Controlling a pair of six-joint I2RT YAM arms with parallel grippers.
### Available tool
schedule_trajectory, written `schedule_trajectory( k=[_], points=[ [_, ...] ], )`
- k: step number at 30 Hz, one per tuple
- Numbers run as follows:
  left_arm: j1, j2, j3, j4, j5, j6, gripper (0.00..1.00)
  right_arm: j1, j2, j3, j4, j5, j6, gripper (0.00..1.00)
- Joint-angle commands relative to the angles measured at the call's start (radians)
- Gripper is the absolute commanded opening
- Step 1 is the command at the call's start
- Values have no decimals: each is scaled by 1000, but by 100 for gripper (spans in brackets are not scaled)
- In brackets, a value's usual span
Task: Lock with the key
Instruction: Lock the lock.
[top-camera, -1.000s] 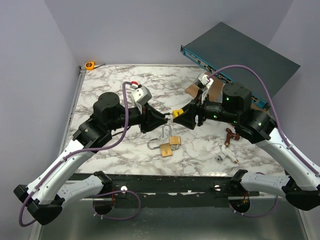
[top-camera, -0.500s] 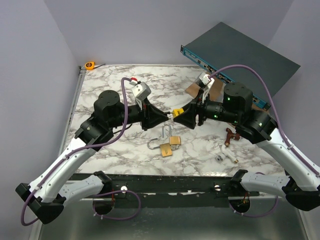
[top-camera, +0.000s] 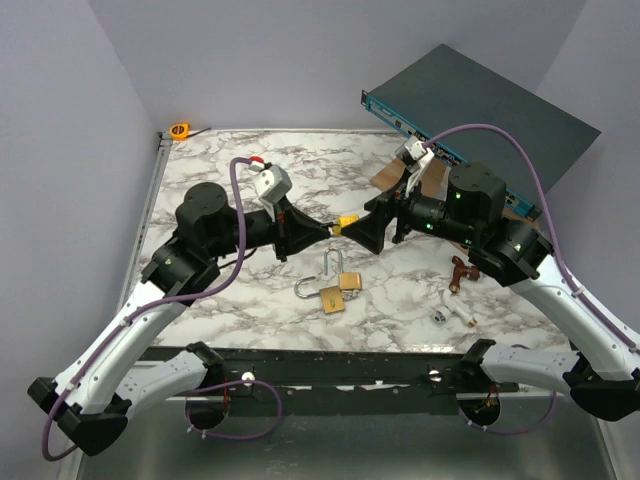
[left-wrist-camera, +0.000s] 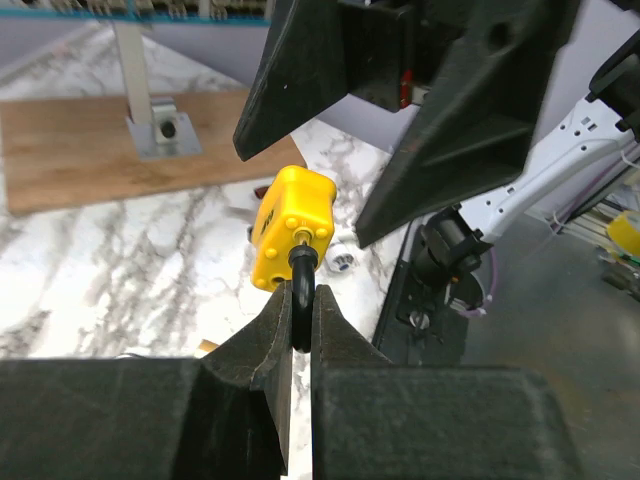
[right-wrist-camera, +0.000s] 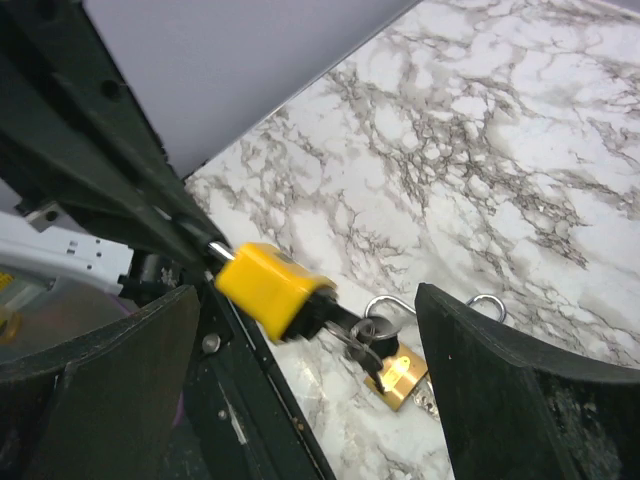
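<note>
- Shackle (left-wrist-camera: 300, 285) of the yellow padlock (left-wrist-camera: 292, 228) is pinched tight in my left gripper (left-wrist-camera: 300, 305), up off the marble table (top-camera: 220, 160).
- Key (right-wrist-camera: 345, 322) juts from the padlock's end opposite the shackle.
- My right gripper (right-wrist-camera: 305, 295) gapes wide, one finger on each side of the padlock.

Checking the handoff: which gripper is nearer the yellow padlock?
Left: the left gripper clamps the yellow padlock by its shackle; the right gripper, fingers open, flanks its body, apparently without contact.

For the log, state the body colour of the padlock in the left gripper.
Yellow; the padlock shows best in left wrist view.
</note>
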Motion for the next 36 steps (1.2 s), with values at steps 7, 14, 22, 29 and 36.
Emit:
schedule_trajectory(
  k=[7,14,22,29,36],
  points=[
    [61,-112,111,15,77,119,0,-6,21,24,202,-18,125,94],
    [90,-88,254,-62,157,51,0,-6,-42,12,408,-245,99,89],
    [100,-84,297,-8,234,-84,0,-6,1,33,472,-440,135,75],
    [107,-85,293,33,245,-141,0,-7,1,59,504,-484,146,68],
    [114,-78,280,86,243,-199,0,-6,10,44,506,-494,156,60]
  ],
)
